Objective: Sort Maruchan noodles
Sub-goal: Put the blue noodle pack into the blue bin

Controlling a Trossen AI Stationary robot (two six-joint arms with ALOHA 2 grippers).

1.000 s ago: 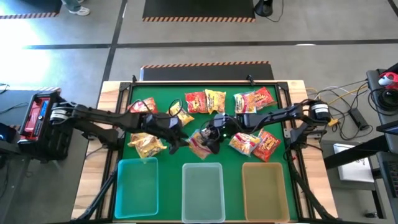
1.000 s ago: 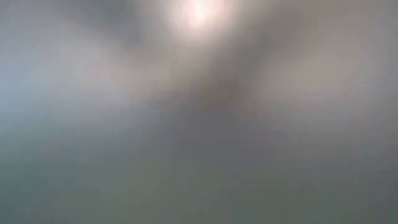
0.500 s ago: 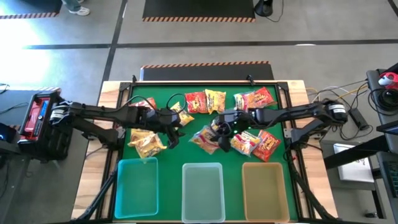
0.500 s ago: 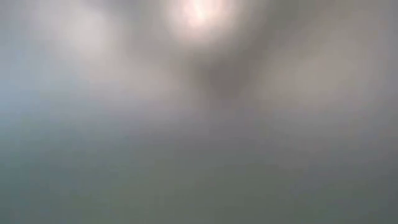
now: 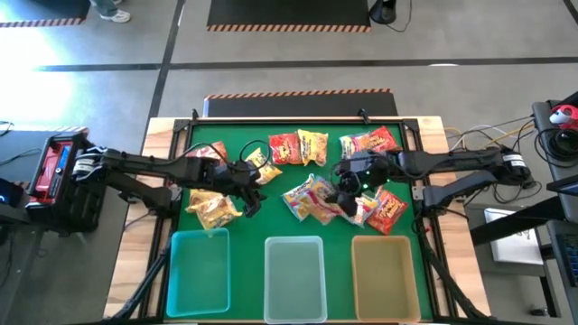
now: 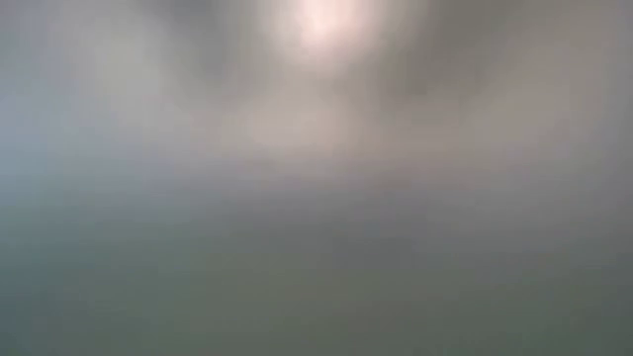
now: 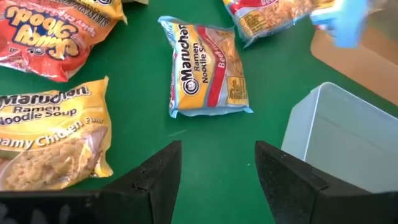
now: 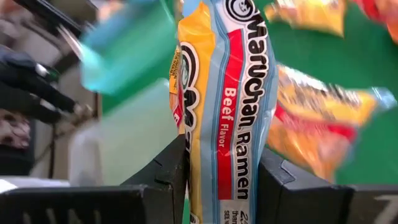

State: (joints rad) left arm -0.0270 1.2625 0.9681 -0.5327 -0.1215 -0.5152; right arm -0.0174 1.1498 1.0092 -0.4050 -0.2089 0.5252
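Several Maruchan noodle packets lie flat on the green mat (image 5: 271,194), red, yellow and orange ones, among them a beef packet (image 7: 208,68) and a yellow creamy chicken packet (image 7: 50,140). My left gripper (image 5: 253,188) hangs open and empty over bare mat near them; the left wrist view shows its gap (image 7: 217,162). My right gripper (image 5: 348,187) is right of the mat's middle, shut on a beef Maruchan packet (image 8: 227,93). The low view shows only blur. My right gripper pinches the beef packet's lower part (image 8: 231,155) between its two fingers. The packet stands out past the fingertips, crumpled and bent, with a second printed layer (image 8: 181,81) behind it. I cannot tell whether that is a fold or another packet. It looks lifted off the mat.
Three bins stand along the near edge: a teal one (image 5: 199,271) at left, a clear one (image 5: 295,275) in the middle, a tan one (image 5: 384,275) at right. A single packet lies just left of my right gripper. The clear bin's corner (image 7: 342,143) is beside my left gripper.
My right gripper has gone toward the table's right edge, carrying the beef packet with it. My left gripper has drawn back a little toward the table's far left.
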